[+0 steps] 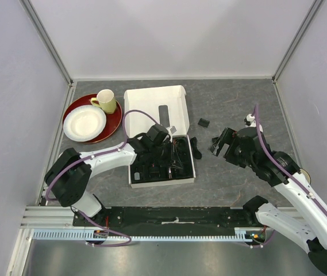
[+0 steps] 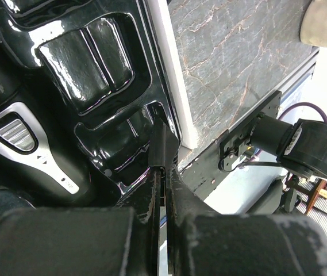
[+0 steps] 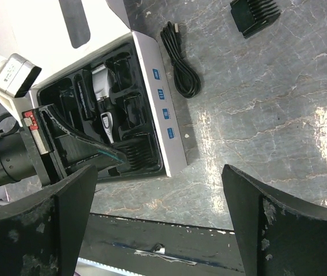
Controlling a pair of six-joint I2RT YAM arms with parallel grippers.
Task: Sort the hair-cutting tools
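**A:** Since the left fingers are down in the black moulded plastic tray, how do they stand?

**B:** Pressed together, a thin black piece held between them, their tips in a recess just inside the rim of the white cardboard box.

**A:** And the black-and-silver handheld electric clipper?

**B:** Lying in its slot in that tray, just beside those fingers; they do not touch it.

**A:** The right fingers?

**B:** Spread wide and empty, hovering over the grey marbled counter to the right of the box.

**A:** What lies loose out there?

**B:** A coiled black cord on the counter just beside the box's right wall, and one small black blocky comb attachment farther back, apart from the cord. Dark shapes fill other tray recesses, but black on black I cannot tell which pieces they are.

**A:** Anything else?

**B:** At the back left, a round red plate carries a white bowl and a pale yellow mug, well apart from the tools.
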